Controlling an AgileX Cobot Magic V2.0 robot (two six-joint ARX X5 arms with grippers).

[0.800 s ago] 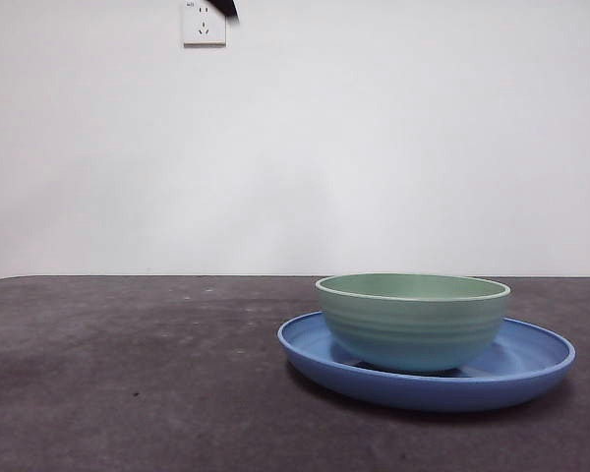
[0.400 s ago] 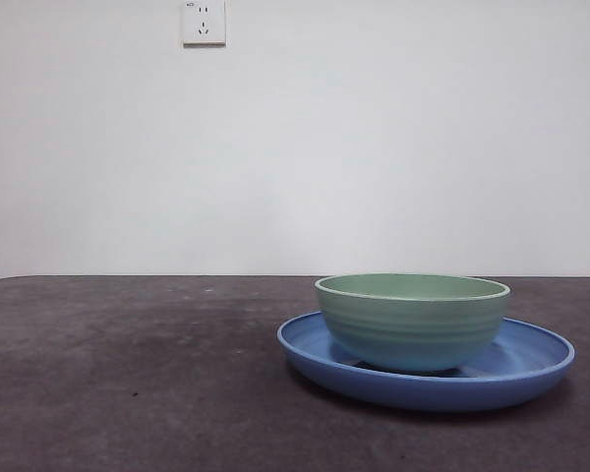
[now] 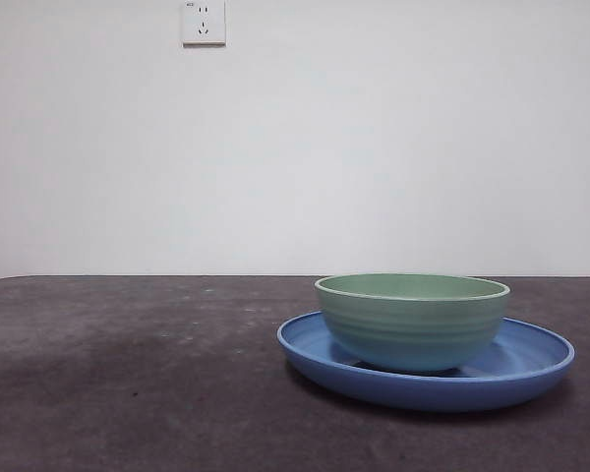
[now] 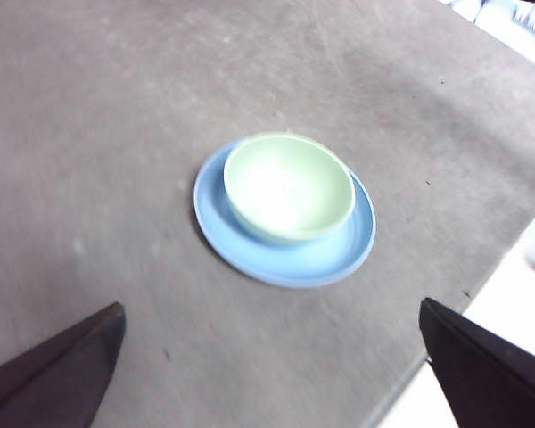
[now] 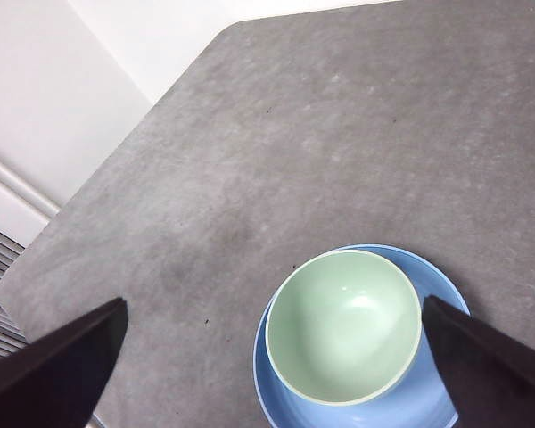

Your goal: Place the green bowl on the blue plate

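- The green bowl (image 3: 412, 321) is sitting upright inside the blue plate (image 3: 531, 369), slightly off-centre toward one side of the rim; the plate is resting flat on the dark grey table (image 3: 128, 374).
- Nothing is touching the bowl — both arms are hanging high above the table and well apart from it.
- Left gripper (image 4: 267, 374): jaws are standing wide apart at the edges of its own view, holding nothing; bowl (image 4: 289, 186) and plate (image 4: 339, 259) are lying far below it.
- Right gripper (image 5: 272, 361): jaws are likewise spread wide and empty, looking obliquely down on bowl (image 5: 343, 325) and plate (image 5: 437, 401).
- Front view is showing no arm at all, only a wall socket (image 3: 204, 22) behind.
- Judgement: the placing step is looking finished — the task appears essentially complete.
- Next move, as I read it, is for the right gripper to move in toward the bowl and plate and then close; the bowl is looking seated and stable.
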